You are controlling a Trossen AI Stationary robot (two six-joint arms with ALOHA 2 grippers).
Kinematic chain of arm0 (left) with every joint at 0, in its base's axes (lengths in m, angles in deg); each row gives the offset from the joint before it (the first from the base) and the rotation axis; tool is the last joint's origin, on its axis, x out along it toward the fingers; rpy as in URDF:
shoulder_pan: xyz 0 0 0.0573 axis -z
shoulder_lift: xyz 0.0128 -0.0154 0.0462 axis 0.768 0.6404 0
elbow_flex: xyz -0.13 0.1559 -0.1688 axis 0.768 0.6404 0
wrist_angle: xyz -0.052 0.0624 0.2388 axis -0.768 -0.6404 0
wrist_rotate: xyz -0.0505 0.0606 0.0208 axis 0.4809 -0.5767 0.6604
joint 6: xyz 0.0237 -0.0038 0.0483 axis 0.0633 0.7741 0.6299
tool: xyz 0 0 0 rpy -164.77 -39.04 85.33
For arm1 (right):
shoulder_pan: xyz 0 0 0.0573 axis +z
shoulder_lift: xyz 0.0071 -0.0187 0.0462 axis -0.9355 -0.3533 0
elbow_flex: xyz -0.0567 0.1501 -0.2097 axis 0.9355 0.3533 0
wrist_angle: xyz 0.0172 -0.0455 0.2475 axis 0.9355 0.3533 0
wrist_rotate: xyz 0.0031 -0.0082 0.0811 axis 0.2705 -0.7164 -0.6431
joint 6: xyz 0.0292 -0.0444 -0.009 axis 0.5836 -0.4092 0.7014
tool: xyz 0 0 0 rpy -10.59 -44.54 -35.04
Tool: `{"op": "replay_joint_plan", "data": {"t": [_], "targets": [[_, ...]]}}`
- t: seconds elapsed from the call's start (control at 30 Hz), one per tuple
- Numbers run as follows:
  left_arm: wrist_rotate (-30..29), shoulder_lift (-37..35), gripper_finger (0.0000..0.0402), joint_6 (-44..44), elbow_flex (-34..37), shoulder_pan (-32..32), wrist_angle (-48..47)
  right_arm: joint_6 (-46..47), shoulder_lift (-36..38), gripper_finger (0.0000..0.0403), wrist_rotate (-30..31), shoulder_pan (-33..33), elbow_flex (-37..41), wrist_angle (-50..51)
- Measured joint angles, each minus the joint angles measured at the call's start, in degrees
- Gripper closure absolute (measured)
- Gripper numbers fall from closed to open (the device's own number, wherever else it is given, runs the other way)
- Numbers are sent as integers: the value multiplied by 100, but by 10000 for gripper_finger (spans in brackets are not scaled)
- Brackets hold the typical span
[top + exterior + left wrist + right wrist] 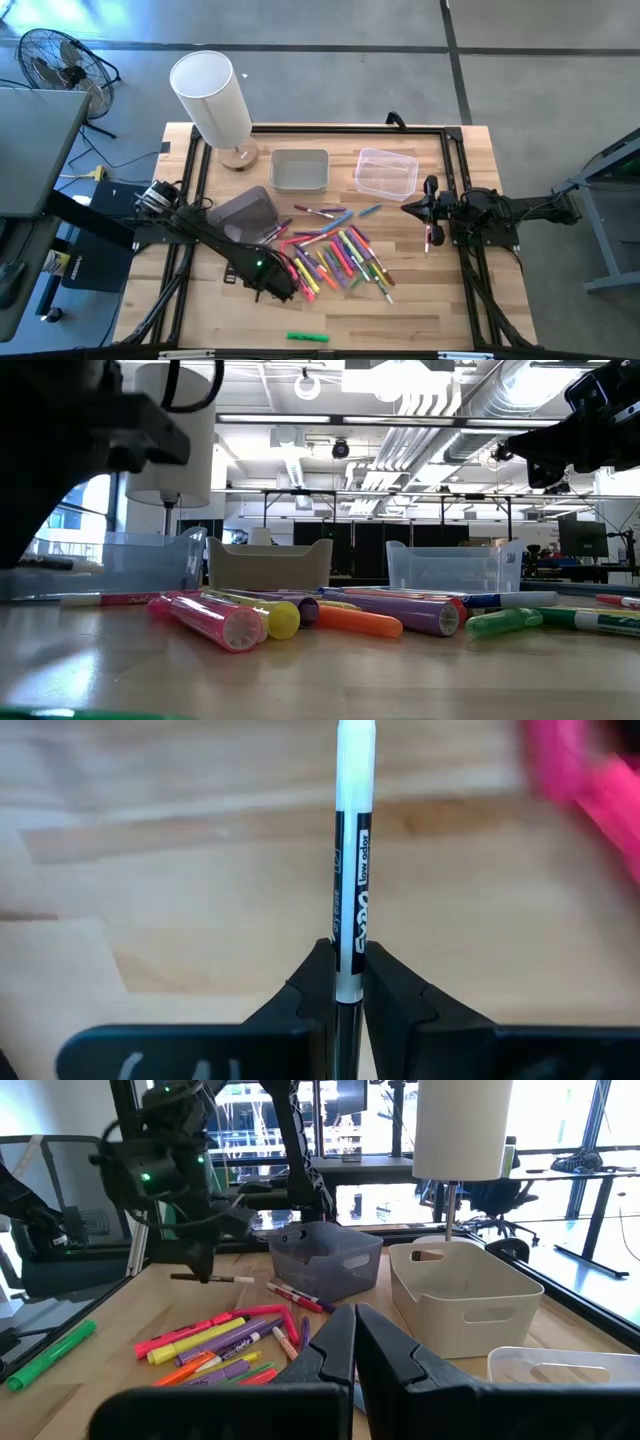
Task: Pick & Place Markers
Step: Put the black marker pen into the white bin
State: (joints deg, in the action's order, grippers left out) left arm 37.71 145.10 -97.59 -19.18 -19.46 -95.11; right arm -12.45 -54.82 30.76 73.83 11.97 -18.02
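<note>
Left end effector (340, 982) is clamped on a white-barrelled marker (352, 850); the marker pile (335, 258) beside it remains unsorted.

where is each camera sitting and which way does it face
High view: above, looking down on the table, both arms.
Low view: at tabletop height, level across the marker pile; arm parts at the top corners.
Left wrist view: behind the left gripper, shut on a white marker.
Right wrist view: behind the shut right gripper, facing across the table toward the left arm.
Shared: high and right wrist both show the grey bin.
</note>
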Motion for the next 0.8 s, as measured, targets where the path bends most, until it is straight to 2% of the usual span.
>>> {"op": "replay_joint_plan", "data": {"t": [0.3,0.43,0.6,0.8], "targets": [[-956,-17,372,1054,-1250,-123,-697,0,0,402,0,0,0,0],[-1126,-20,371,1814,-1640,-416,-1084,0,0,402,0,-1,0,0],[-1005,-26,371,3189,-1921,-1024,-1343,0,0,402,0,0,0,0],[-872,-26,371,5095,-2087,-2119,-1327,0,1,402,0,-1,0,1]]}}
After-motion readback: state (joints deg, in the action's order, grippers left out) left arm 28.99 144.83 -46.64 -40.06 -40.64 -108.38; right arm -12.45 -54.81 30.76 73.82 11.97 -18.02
